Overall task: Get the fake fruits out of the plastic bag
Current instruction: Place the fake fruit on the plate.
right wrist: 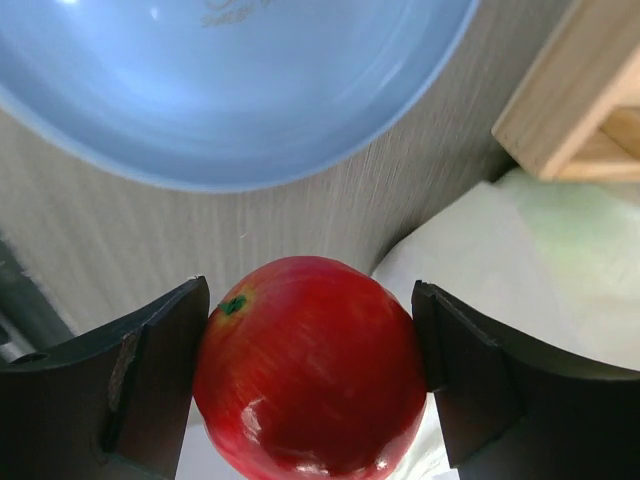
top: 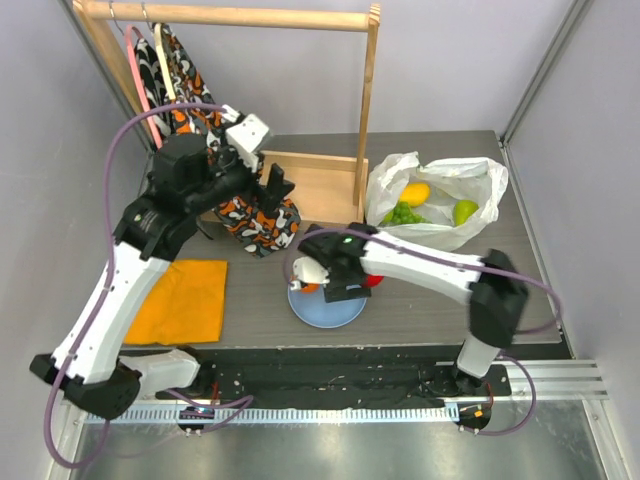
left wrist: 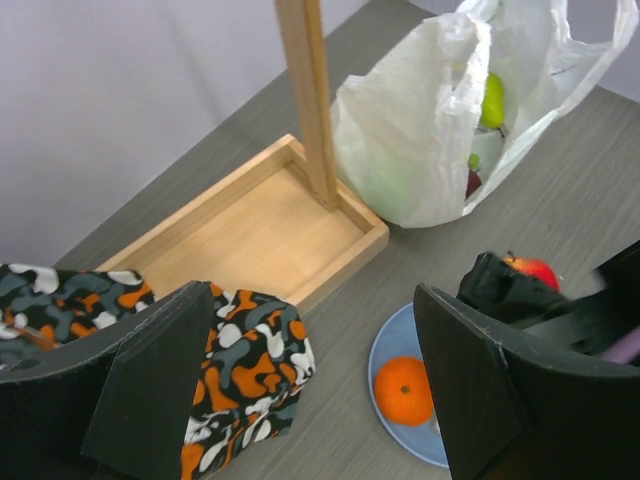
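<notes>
The plastic bag [top: 470, 180] lies at the back right and holds a yellow mango [top: 414, 193], a green grape bunch [top: 403, 213] and a green pear [top: 465, 211]. An orange [top: 310, 287] sits on the light-blue plate [top: 335, 312]. My right gripper [top: 350, 278] is shut on the red apple [right wrist: 312, 385], held above the table just beyond the plate's back right edge. My left gripper [left wrist: 315, 400] is open and empty, up over the patterned cloth [left wrist: 250, 350], left of the plate. In the left wrist view the bag [left wrist: 420, 140], the pear [left wrist: 492, 100] and the orange [left wrist: 403, 390] show.
A wooden rack with a tray base [top: 310, 185] and an upright post [top: 366, 110] stands at the back, between the bag and my left arm. Patterned garments hang on it [top: 175, 70]. A folded orange cloth [top: 183, 300] lies at the front left.
</notes>
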